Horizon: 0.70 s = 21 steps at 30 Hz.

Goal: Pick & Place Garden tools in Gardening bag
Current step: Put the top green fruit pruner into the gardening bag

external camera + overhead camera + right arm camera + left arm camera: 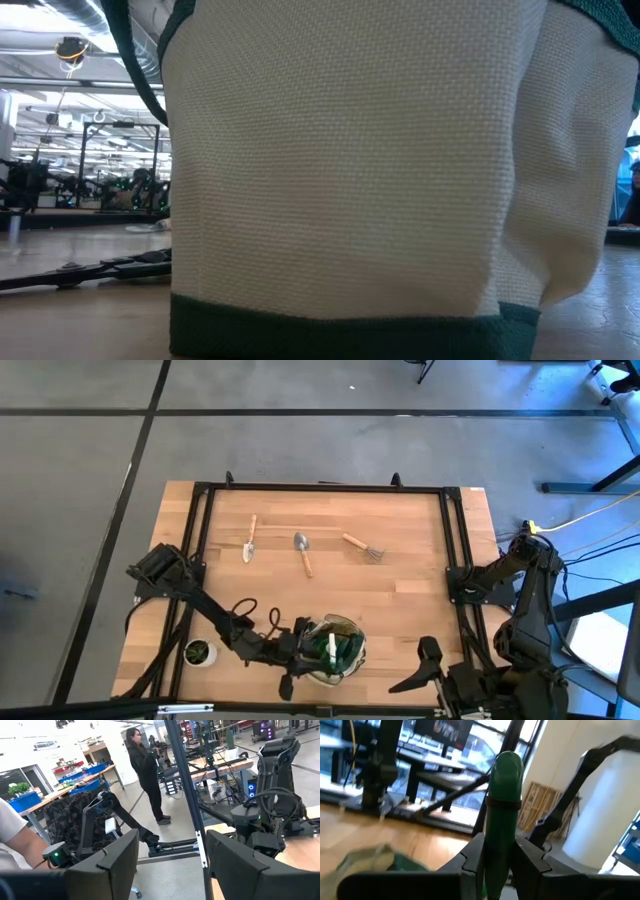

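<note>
Left gripper [318, 647] clamps the green-handled tool over the gardening bag [345, 650]. We'd lower it well inside before letting go. Right gripper [425, 668] waits open; trowels [249, 540] remain on the table [400, 600].

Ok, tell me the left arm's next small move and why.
Probably lower and release: the left gripper is shut on the green-handled tool right at the gardening bag, so easing it down inside before opening seems the safest step. The right gripper waits open.
</note>
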Available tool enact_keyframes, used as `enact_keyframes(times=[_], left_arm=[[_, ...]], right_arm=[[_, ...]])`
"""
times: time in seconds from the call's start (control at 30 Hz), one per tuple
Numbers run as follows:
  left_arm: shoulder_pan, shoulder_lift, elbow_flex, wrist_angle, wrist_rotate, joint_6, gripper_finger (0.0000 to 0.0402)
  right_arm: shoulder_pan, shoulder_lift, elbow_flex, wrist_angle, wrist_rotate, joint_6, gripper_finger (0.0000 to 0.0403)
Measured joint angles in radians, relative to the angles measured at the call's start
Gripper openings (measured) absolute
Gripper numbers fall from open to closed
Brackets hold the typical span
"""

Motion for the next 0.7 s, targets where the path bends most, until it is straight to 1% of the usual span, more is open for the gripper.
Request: enact_keyframes(times=[0.17, 0.27, 0.4, 0.57, 0.7], left_arm=[[0.001, 0.000, 0.000, -0.060, -0.001, -0.033, 0.0063], [0.001, 0.000, 0.000, -0.060, -0.006, -0.036, 0.0063], [0.001, 0.000, 0.000, -0.063, -0.049, -0.036, 0.0063], [-0.015, 0.000, -0.005, -0.075, -0.072, -0.046, 0.0063], [-0.050, 0.000, -0.025, -0.079, -0.147, -0.069, 0.0063]], right_arm=[[0.000, 0.000, 0.000, -0.002, 0.000, -0.019, 0.0232], [0.000, 0.000, 0.000, -0.002, -0.002, -0.023, 0.0232], [0.000, 0.000, 0.000, -0.002, -0.020, -0.024, 0.0232], [0.000, 0.000, 0.000, -0.002, -0.026, -0.027, 0.0232], [0.000, -0.001, 0.000, -0.005, -0.026, -0.027, 0.0232]])
